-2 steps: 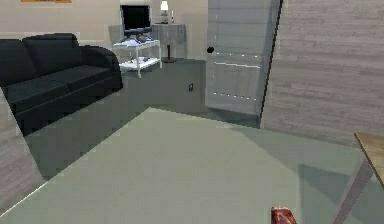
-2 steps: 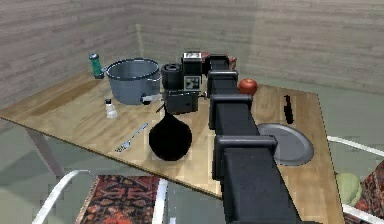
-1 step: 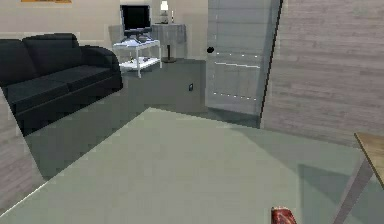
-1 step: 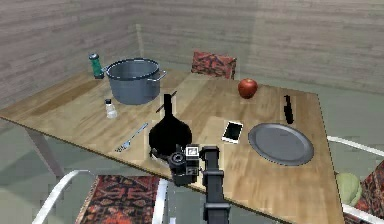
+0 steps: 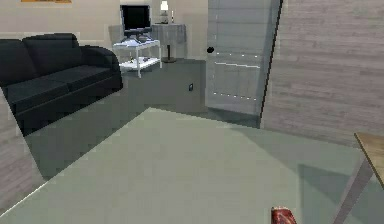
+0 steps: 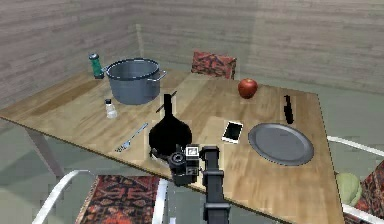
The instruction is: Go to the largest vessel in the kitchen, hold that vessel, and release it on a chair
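Pot (image 6: pixel 134 80) upper left on table (image 6: pixel 70 108). Gripper (image 6: pixel 168 100) at centre, lower right of pot; jaw state cannot be told. Apple (image 6: pixel 247 88) and plate (image 6: pixel 281 143) at right.

No legible text, numbers or signs. Black marks on the arm's (image 6: pixel 213 190) white squares (image 6: pixel 210 153): not readable.

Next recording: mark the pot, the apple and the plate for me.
pot (image 6: pixel 133 90), arm side view, on its front wall.
apple (image 6: pixel 247 88), arm side view, on its middle.
plate (image 6: pixel 281 144), arm side view, on its bare middle.
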You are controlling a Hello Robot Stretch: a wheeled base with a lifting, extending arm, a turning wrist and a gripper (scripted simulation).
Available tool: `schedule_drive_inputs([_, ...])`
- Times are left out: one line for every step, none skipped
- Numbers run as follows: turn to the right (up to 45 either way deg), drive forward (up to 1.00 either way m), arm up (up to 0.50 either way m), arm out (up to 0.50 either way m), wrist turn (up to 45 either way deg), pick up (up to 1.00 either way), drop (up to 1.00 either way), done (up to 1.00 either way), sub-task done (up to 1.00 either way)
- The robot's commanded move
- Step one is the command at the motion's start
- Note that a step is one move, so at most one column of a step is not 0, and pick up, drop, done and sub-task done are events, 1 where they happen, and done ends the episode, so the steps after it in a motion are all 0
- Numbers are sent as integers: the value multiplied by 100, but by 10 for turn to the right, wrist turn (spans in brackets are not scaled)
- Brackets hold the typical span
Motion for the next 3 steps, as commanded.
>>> schedule_drive_inputs([0,0,10,0,0,0,0,0,0])
schedule_drive_inputs([0,0,14,0,0,0,0,0,0])
schedule_drive_inputs([0,0,0,0,-450,0,0,0,0])
